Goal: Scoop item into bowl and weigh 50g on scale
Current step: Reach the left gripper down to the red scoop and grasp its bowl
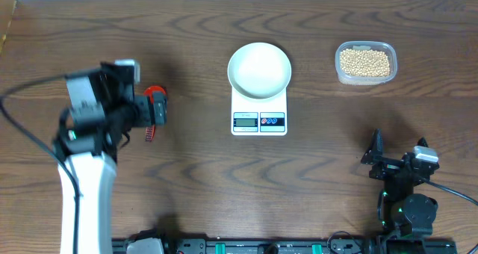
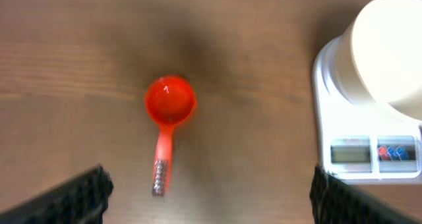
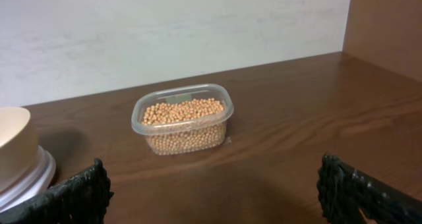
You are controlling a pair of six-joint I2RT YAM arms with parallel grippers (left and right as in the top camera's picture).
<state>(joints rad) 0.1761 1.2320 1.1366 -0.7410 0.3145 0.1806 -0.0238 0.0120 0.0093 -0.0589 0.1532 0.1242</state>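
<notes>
The white bowl (image 1: 259, 69) stands empty on the white scale (image 1: 259, 122) at the table's middle. The tan beans (image 1: 365, 62) fill a clear plastic tub at the back right. A red scoop (image 1: 154, 95) lies on the table left of the scale, partly under my left gripper (image 1: 158, 112). In the left wrist view the scoop (image 2: 170, 102) lies bowl up, handle toward me, and my open left gripper (image 2: 211, 197) hovers above it, empty. My right gripper (image 1: 376, 160) is open and empty at the front right. It faces the beans (image 3: 181, 115) from some distance.
The clear tub (image 3: 142, 112) stands near the back wall. The bowl (image 3: 13, 145) and scale (image 3: 33, 178) show at the left edge of the right wrist view. In the left wrist view the scale (image 2: 369, 151) and bowl (image 2: 392, 53) are at the right.
</notes>
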